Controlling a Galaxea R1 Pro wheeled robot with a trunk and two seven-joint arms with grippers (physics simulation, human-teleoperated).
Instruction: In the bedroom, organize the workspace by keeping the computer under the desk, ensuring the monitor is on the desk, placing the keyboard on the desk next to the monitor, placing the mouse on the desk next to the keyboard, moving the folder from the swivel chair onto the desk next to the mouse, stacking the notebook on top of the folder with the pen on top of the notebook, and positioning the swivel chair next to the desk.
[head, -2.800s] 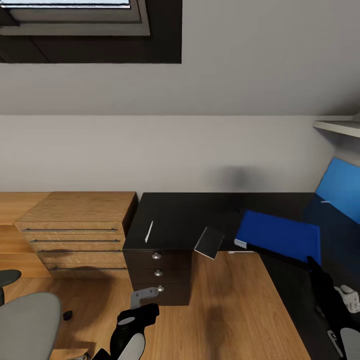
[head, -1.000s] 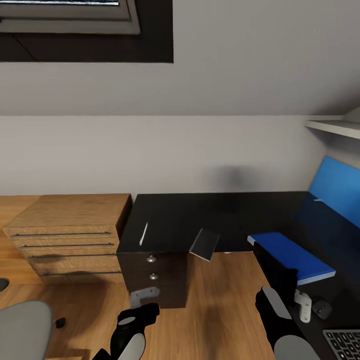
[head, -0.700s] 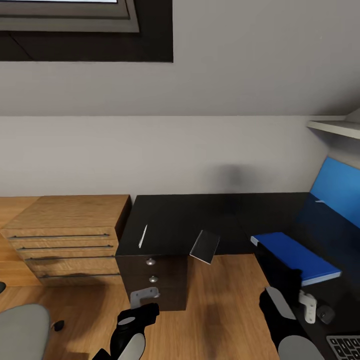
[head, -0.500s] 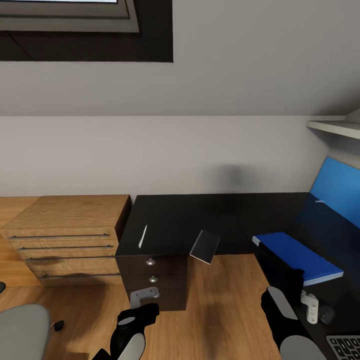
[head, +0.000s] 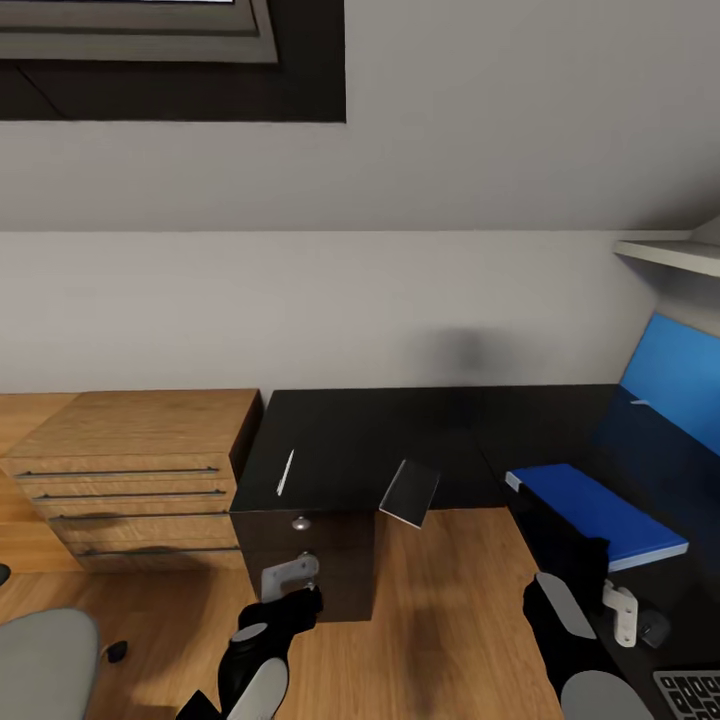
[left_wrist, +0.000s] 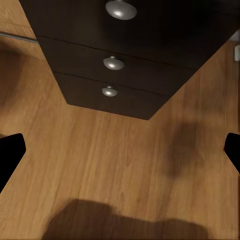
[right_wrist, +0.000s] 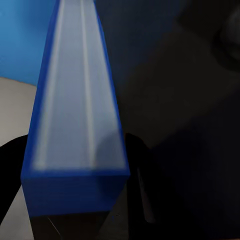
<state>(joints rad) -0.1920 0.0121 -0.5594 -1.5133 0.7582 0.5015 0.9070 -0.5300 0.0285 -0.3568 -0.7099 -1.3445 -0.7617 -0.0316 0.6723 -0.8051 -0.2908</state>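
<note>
Head view, nearest: right pincer (head: 622, 612) grips the near edge of the folder (head: 600, 512), which lies on the surface (head: 400, 430) just beside the mouse (head: 653, 627) and keyboard (head: 690, 692). Folder placement appears nearly complete; release comes next. Left pincer (head: 290, 578) is spread, empty. Beyond, the overhanging notebook (head: 410, 492) and pen (head: 285, 472) await stacking.

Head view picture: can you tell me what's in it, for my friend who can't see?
A blue folder lies on a glossy black desk, with the right gripper at its near end. A white pen and a grey notebook sit on the desk too, beside a wooden drawer chest.
</note>
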